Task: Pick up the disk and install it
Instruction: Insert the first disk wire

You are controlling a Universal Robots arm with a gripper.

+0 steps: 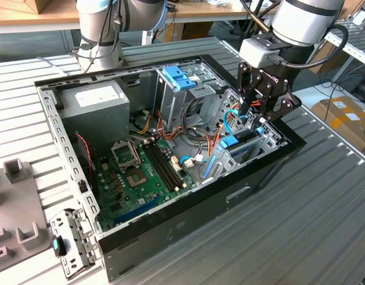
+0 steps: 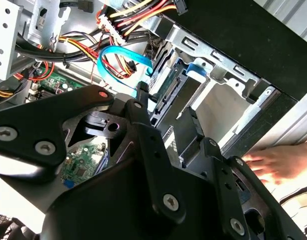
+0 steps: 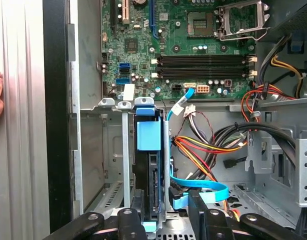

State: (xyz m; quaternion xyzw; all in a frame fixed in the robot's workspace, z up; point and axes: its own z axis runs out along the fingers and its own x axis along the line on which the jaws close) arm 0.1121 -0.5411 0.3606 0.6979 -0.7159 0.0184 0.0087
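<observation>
While I watch remotely, disk point(image 3: 149, 137) stands on edge inside drive bay point(image 3: 124, 150). Claw point(image 3: 166, 212) spread astride its end, pinching nothing. I judge insertion mostly done; full seating unconfirmed.

Open black computer case point(image 1: 170, 233) on slatted table point(image 1: 325, 225), green motherboard point(image 1: 135, 178), grey power supply point(image 1: 96, 98), blue-topped drive cage point(image 1: 170, 102)
</observation>
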